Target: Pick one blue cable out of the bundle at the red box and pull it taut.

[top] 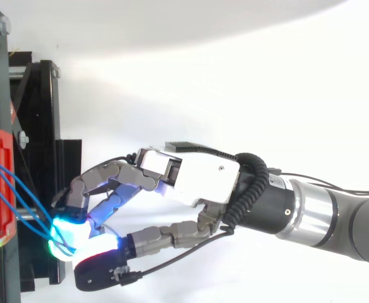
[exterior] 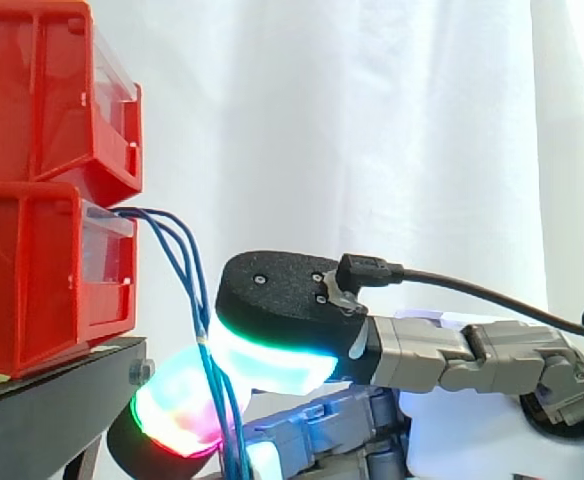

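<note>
Robot hand (top: 197, 177) reaches left, glowing fingertips (exterior: 172, 410) pinched on the blue cables (exterior: 182, 272), which rise steeply up-left from it to the red bin (exterior: 32, 270).

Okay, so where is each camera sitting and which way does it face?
Side view: beside the work, looking level at the red bins and blue cables; the hand enters from the right.
Top view: overhead, looking down on the black stand; hand and arm enter from the right.
Shared: the hand pinching the blue cables.
</note>
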